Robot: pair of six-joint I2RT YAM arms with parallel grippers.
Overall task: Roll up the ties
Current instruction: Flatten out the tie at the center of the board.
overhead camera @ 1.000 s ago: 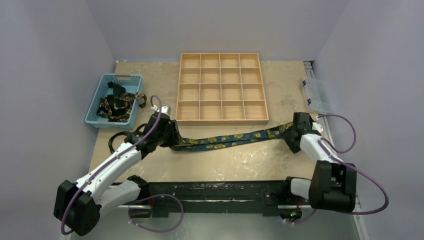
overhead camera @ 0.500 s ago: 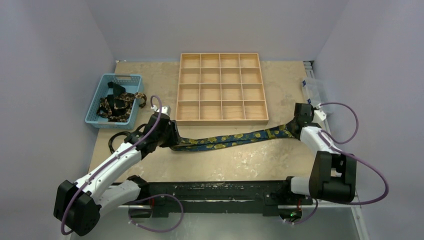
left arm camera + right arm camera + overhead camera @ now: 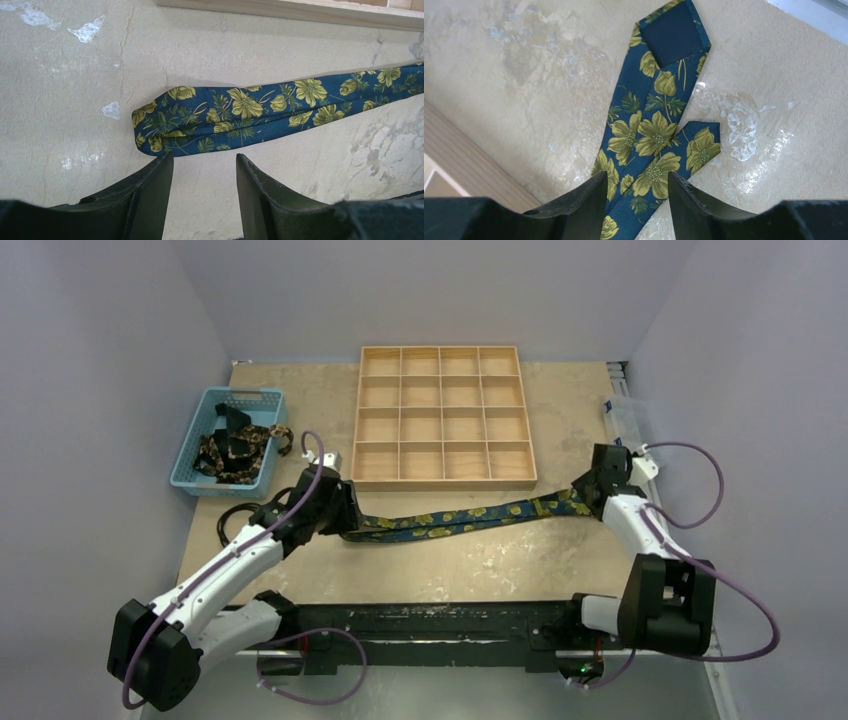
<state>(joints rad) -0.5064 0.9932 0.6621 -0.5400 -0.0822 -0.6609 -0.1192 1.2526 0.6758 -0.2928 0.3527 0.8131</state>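
Observation:
A navy tie (image 3: 460, 517) with yellow-gold flowers lies folded double across the table, in front of the wooden tray (image 3: 444, 479). Its folded end (image 3: 150, 127) lies just beyond my left gripper (image 3: 204, 162), which is open with nothing between its fingers. The tie's two pointed ends (image 3: 664, 120) lie under my right gripper (image 3: 638, 182), which is open and straddles the fabric without closing on it. In the top view the left gripper (image 3: 345, 520) is at the tie's left end and the right gripper (image 3: 590, 485) at its right end. More ties (image 3: 238, 450) lie bundled in a blue basket (image 3: 200, 478).
The wooden tray's near edge runs close behind the tie and shows in the left wrist view (image 3: 300, 10). A clear plastic box (image 3: 632, 430) stands at the right table edge. A black cable loop (image 3: 238, 515) lies by the left arm.
My right arm has risen a little, and its gripper has shifted slightly toward the table's far side over the tie's ends. The left arm and the tie have stayed still.

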